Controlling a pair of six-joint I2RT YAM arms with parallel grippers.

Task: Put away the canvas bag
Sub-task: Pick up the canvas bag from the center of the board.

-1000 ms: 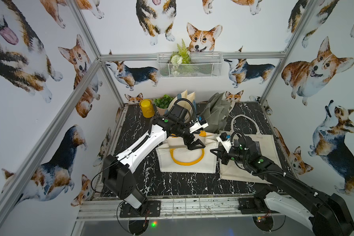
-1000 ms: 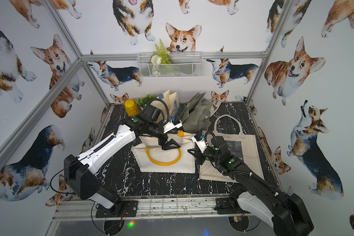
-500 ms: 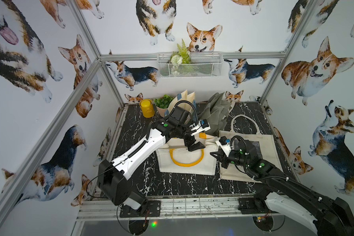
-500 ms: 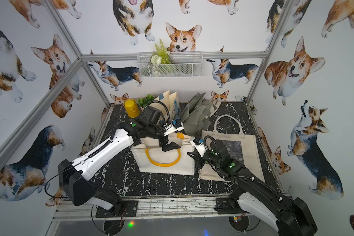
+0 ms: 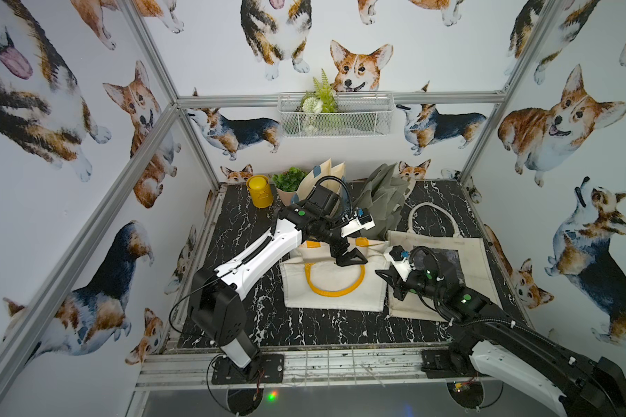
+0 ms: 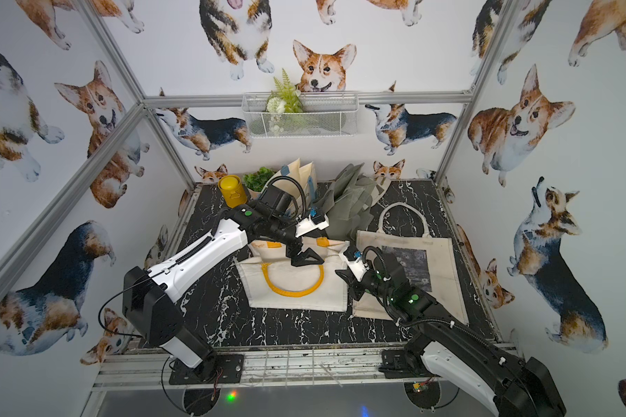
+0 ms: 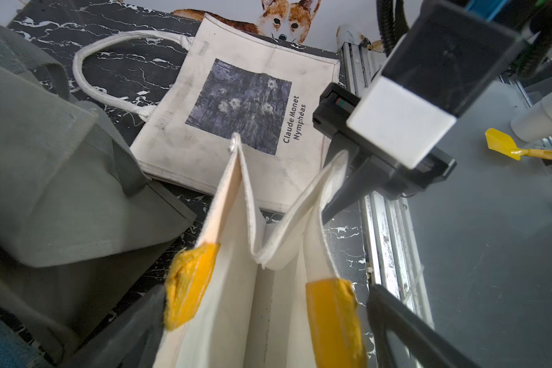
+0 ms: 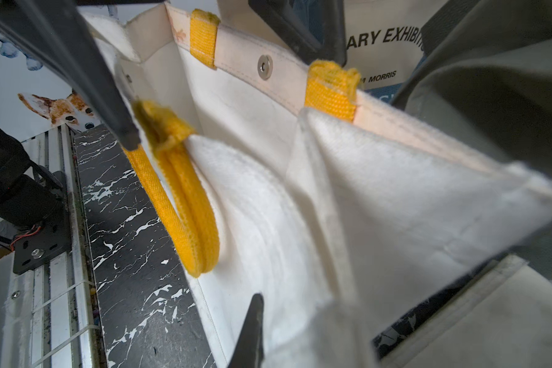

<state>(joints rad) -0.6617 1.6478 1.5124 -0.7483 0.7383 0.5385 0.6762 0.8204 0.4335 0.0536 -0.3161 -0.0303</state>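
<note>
We look down on a black marble tabletop (image 5: pixel 239 224) boxed in by corgi-print walls (image 5: pixel 214 54), with a wire basket (image 5: pixel 335 119) on the back wall. The canvas bag (image 5: pixel 333 285) lies mid-table beside a printed tote (image 5: pixel 477 260). The left gripper (image 5: pixel 349 259) hangs spread wide over its mouth. The right gripper (image 5: pixel 379 272) is pinched closed on its side edge.
</note>
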